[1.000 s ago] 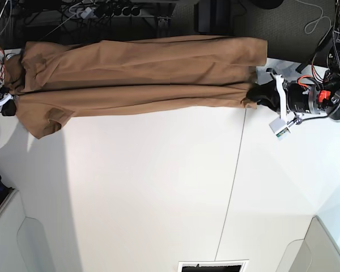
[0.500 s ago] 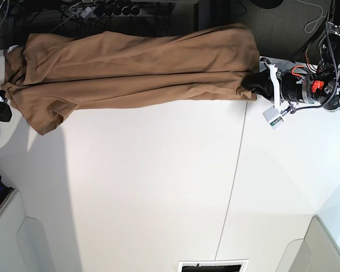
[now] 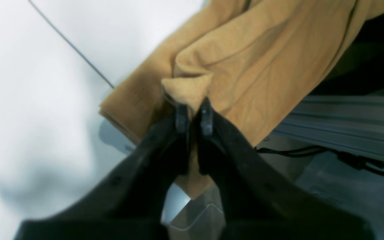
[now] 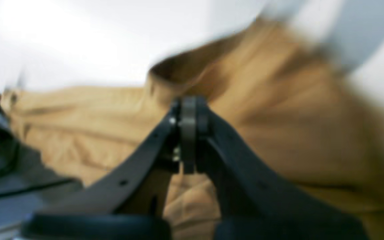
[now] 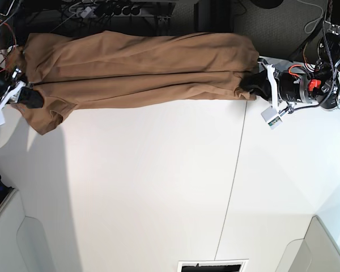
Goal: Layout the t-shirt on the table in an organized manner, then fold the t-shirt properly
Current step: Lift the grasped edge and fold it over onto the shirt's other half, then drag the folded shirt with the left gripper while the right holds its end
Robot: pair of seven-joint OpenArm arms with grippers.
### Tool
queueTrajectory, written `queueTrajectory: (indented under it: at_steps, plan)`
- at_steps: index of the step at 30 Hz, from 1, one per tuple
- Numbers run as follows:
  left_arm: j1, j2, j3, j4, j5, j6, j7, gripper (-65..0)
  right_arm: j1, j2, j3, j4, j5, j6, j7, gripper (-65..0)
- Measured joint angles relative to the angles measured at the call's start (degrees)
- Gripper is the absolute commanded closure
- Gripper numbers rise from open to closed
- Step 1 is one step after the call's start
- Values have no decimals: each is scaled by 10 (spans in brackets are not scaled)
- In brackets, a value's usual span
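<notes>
T-shirt (image 5: 136,71) is lying stretched along the far edge of the bench (image 5: 158,187), partly hanging over it. Left tool (image 3: 192,115) is pinching a fold at one end. Right tool (image 4: 188,113) is moving clenched over the other end; blur, can't tell if it's gripping cloth.

A plain tan-brown soft cloth t-shirt (image 5: 136,68), no print, lies toward twelve o'clock on the matte white tabletop (image 5: 158,187), crossed by a thin dark seam (image 5: 232,187). Black gripper fingers (image 3: 180,116).
</notes>
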Motion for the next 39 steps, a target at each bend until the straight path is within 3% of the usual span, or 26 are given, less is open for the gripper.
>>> queueTrajectory:
  at_steps: [4, 8, 14, 18, 26, 39]
  plan:
    - [0, 0, 0, 0, -1, 0, -6, -31, -15, -2, -56, 0, 0, 0, 0, 0]
    - [0, 0, 0, 0, -1, 0, -6, -31, -19, -3, -120, 0, -45, 0, 21, 0]
    - [2, 0, 6, 0, 0, 0, -7, -31, -16, -2, -182, 2, -141, -5, 116, 0]
    - [8, 0, 53, 0, 19, 0, -10, -31, -9, -2, -189, -9, -183, -5, 161, 0]
    - [4, 3, 129, 1, 89, -7, -82, -31, 92, -2, -189, -129, -195, 0, 175, 0]
    - [-89, 106, 129, -153, 72, -38, -97, -30, 161, -2, -188, -191, -209, -5, 178, 0]
